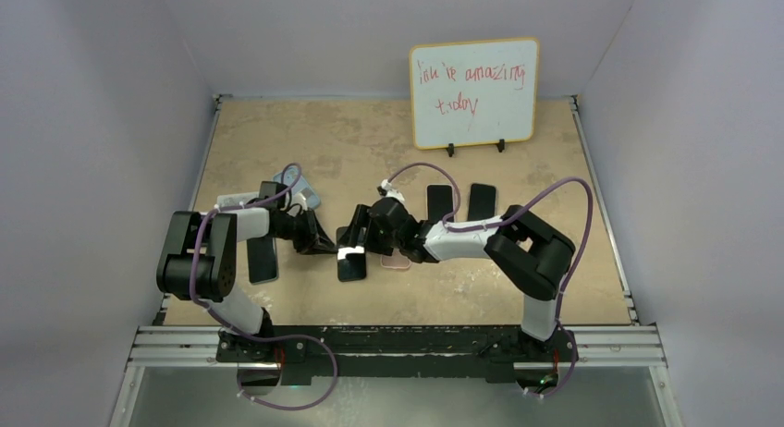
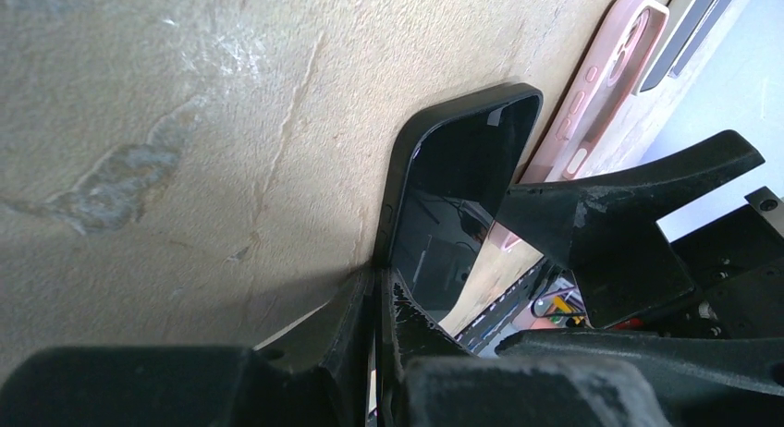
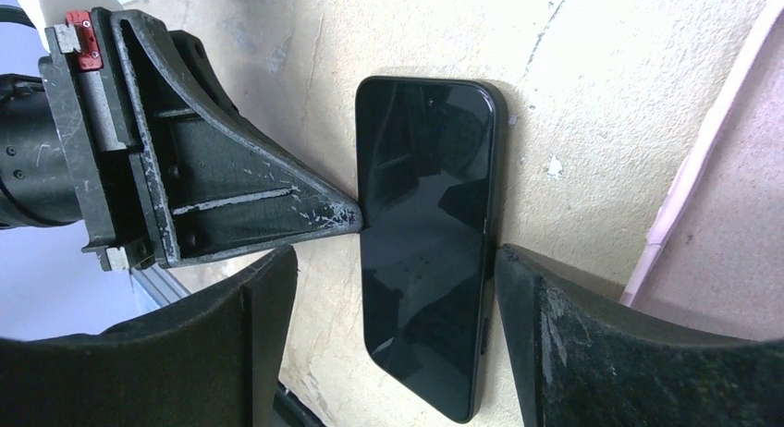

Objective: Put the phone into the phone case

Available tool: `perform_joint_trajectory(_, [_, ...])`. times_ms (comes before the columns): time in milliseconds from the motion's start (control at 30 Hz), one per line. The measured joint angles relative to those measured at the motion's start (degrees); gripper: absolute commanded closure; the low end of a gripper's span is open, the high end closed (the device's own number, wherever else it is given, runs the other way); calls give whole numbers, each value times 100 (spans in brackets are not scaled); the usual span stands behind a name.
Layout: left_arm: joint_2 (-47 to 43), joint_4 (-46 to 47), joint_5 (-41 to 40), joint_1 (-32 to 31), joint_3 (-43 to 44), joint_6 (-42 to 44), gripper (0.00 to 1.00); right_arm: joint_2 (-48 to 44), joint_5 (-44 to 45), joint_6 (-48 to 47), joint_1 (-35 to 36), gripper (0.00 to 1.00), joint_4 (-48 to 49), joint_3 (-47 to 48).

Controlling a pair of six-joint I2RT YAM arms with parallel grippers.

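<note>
Tan, scuffed table boxed in by white walls, with a whiteboard propped at the far edge. Both arms reach inward and meet low over one spot near the middle. Spare handsets lie out of the way: a pair of dark phones behind the right arm and a lone dark phone beside the left arm. Between the two wrists the phone lies flat, screen up. The pink phone case sits just beside it on the right arm's side, apparently open side up, and I see no overlap. Over the phone, the right gripper has its jaws spread across the width, one pad at the edge nearest the case and the other standing off. Opposite, the left gripper is pinched together on nothing, its tip butted against the phone's other long edge. This is likely a backstop so the phone does not skid when the right jaws close.
</note>
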Motion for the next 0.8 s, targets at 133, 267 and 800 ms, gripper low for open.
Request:
perform_joint_trajectory(133, [0, -2, 4, 11, 0, 2, 93, -39, -94, 46, -48, 26, 520, -297])
perform_joint_trajectory(267, [-2, -4, 7, 11, 0, 2, 93, -74, -212, 61, -92, 33, 914, -549])
perform_joint_trajectory(800, [-219, -94, -247, 11, -2, 15, 91, -120, -776, 227, -114, 45, 1834, -1158])
